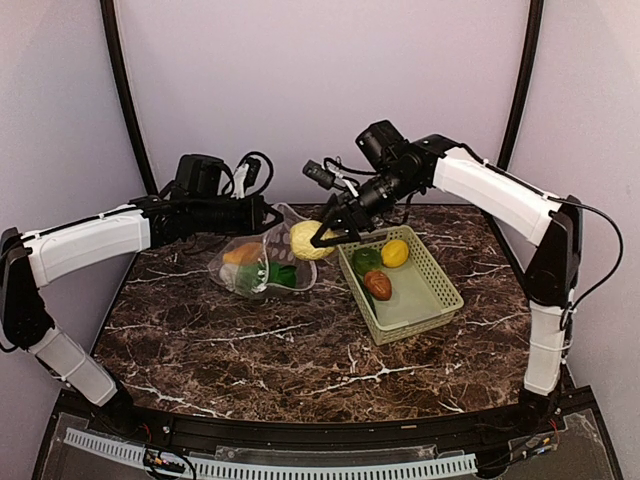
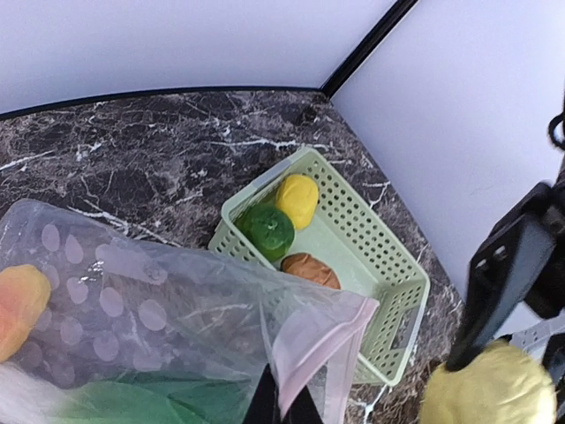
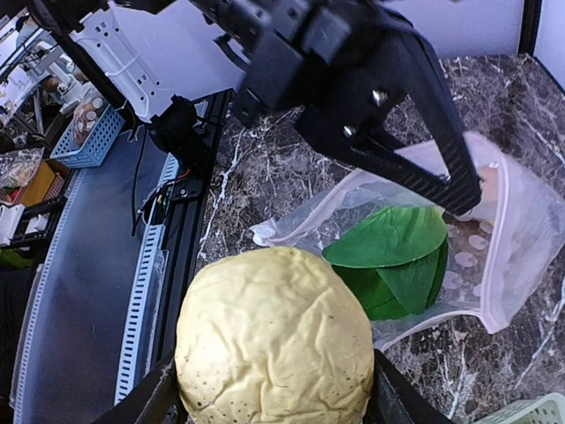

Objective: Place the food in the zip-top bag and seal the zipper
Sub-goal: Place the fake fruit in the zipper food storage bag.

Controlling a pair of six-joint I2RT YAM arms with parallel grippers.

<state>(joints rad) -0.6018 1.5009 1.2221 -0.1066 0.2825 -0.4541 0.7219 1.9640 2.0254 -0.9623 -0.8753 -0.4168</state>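
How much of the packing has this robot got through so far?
Done: bok choy and orange-yellow piece lie in the zip-top bag. In hand: right gripper carries the pale yellow piece by the mouth, which the left gripper holds. Remaining: lemon, green pepper, red-brown piece in the basket; zipper unsealed.

bag (image 1: 240, 268) mouth open, basket (image 1: 420, 305) close beside

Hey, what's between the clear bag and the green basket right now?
The pale yellow piece, gripped by the right claw, hangs between the bag and the basket; the top view shows it.
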